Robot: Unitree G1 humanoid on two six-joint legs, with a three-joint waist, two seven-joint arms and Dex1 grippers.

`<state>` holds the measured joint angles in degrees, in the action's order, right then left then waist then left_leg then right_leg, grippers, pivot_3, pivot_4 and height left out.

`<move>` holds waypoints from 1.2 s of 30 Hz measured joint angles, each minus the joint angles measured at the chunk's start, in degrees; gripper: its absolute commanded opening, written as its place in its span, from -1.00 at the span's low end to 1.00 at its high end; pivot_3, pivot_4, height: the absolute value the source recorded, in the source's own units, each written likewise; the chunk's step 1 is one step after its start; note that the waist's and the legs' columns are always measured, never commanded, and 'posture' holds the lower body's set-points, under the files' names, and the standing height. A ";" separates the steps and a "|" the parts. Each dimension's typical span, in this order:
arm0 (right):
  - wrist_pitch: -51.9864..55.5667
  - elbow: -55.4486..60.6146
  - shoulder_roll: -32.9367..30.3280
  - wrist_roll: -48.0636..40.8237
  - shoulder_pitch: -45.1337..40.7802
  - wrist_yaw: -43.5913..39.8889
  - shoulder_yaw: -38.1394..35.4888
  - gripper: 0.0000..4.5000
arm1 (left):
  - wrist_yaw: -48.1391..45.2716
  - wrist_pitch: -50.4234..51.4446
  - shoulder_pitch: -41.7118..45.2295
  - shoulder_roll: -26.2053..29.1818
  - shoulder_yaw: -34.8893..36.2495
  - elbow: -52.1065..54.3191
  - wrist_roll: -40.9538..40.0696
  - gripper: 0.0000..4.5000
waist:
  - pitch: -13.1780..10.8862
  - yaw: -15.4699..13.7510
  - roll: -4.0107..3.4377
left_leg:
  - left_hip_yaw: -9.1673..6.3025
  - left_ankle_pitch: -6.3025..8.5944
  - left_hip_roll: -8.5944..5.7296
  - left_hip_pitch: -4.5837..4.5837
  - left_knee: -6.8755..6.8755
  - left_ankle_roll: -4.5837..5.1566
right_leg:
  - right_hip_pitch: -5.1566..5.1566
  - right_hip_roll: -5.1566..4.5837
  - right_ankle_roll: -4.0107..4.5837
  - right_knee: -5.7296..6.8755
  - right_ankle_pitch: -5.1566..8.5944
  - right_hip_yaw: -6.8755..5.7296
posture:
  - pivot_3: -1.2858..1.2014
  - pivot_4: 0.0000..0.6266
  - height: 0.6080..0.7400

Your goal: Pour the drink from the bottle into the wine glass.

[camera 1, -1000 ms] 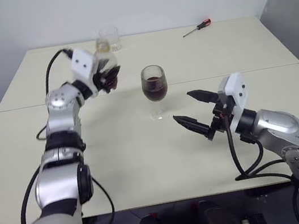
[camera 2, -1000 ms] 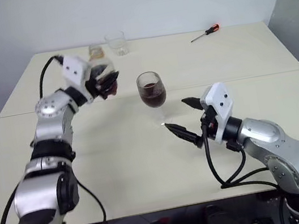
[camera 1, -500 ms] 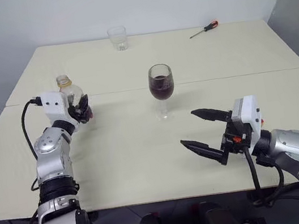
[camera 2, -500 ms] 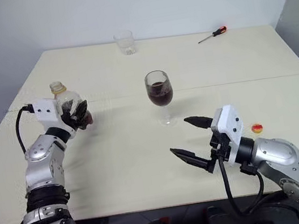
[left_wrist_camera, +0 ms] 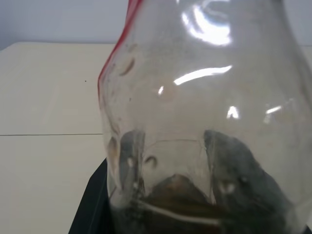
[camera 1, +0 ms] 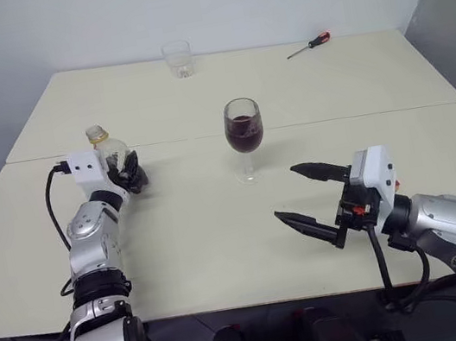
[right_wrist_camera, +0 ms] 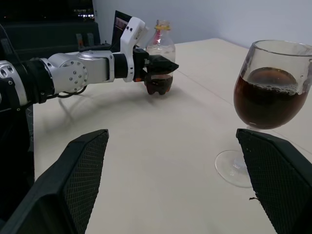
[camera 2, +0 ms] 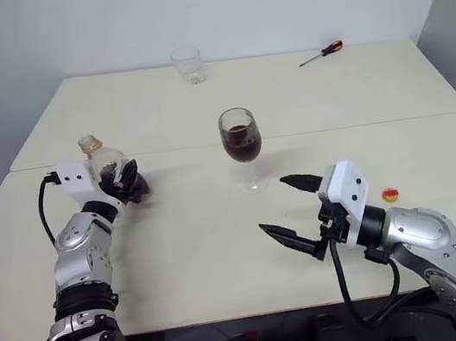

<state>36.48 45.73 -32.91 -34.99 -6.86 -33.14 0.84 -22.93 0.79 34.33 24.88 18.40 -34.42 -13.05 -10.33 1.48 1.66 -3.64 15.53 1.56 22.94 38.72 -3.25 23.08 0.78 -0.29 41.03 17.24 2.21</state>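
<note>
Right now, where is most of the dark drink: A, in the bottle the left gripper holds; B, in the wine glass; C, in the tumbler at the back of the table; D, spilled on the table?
B: the wine glass holds a deep pool of the dark drink, while the bottle in the left gripper has only dregs at its base.

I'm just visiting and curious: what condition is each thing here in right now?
Bottle: upright, uncapped, nearly empty, gripped.
Wine glass: standing, about half full of dark drink.
Left pincer: shut on the bottle.
Right pincer: open, holding nothing.
Tumbler: upright at the table's far side.
Screwdriver: lying flat.
Cap: lying off the bottle.
</note>
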 measured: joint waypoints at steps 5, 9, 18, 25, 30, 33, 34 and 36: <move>-0.01 -1.14 0.12 0.06 -0.92 0.35 0.07 1.00 | 0.10 0.06 -0.01 0.50 0.01 0.07 -0.08 0.82 | 0.00 -0.01 0.00 | 0.00 0.00 0.00 0.00 0.00 0.00 | 0.00 0.00 0.00 -0.01 0.00 0.00 | 0.03 -0.52 1.00; -0.23 -1.22 0.12 0.10 -0.94 0.51 0.07 1.00 | 0.29 0.16 -0.04 0.53 0.01 0.71 -0.23 0.98 | 0.00 -0.01 0.00 | -0.01 0.00 0.01 0.00 -0.01 0.00 | 0.00 0.00 0.00 -0.01 0.00 0.00 | 0.03 -0.52 1.00; -0.76 -1.60 -0.49 0.57 0.77 0.68 -0.21 1.00 | -0.36 7.82 -7.14 1.61 0.01 12.77 -2.99 0.98 | 0.00 0.06 0.00 | -0.03 0.00 0.11 -0.01 -0.02 0.00 | 0.00 -0.03 0.00 -0.01 0.00 0.03 | 0.03 -0.52 1.00; -0.90 -0.98 -0.98 0.61 4.01 0.94 -0.80 1.00 | 0.02 16.35 -14.57 2.49 2.20 25.60 -6.98 0.98 | 0.00 0.01 0.01 | -0.04 0.00 0.12 -0.01 -0.02 0.00 | -0.01 -0.07 -0.01 -0.03 0.01 0.04 | 0.03 -0.52 1.00; -1.05 0.30 -1.79 0.68 7.41 1.22 -2.10 1.00 | 1.31 21.24 -20.16 2.51 2.80 33.77 -8.78 0.98 | 0.00 0.04 0.01 | -0.01 0.01 0.14 -0.03 -0.06 -0.01 | -0.02 -0.07 -0.01 -0.05 0.01 0.08 | 0.03 -0.52 1.00; -2.33 1.41 -2.08 2.50 13.01 2.16 -3.76 1.00 | 2.25 24.90 -24.97 2.51 3.64 40.16 -10.24 0.98 | 0.01 -0.02 0.02 | -0.03 0.01 0.15 -0.03 -0.08 -0.01 | -0.03 -0.08 -0.01 -0.07 0.02 0.07 | 0.03 -0.52 1.00; -3.02 1.72 -1.92 3.62 15.50 2.97 -4.56 1.00 | 2.32 26.07 -27.02 2.50 3.69 42.60 -10.84 0.98 | 0.02 -0.06 0.02 | -0.02 0.01 0.14 -0.04 -0.10 -0.01 | -0.04 -0.10 -0.01 -0.09 0.02 0.08 | 0.03 -0.52 1.00; -3.44 1.82 -0.82 6.11 20.34 5.56 -5.75 1.00 | 2.62 28.47 -30.80 2.25 3.69 46.66 -11.64 0.98 | 0.03 -0.08 0.02 | 0.01 0.01 0.14 -0.09 -0.13 -0.02 | -0.08 -0.12 -0.02 -0.13 0.02 0.12 | 0.03 -0.52 1.00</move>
<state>33.04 47.55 -33.73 -28.88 13.48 -27.58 -4.91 -20.31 29.26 3.53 27.13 22.09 12.24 -24.69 -10.31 1.40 1.69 -3.63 15.54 1.70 22.85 38.59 -3.27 23.00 0.66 -0.31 40.90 17.27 2.33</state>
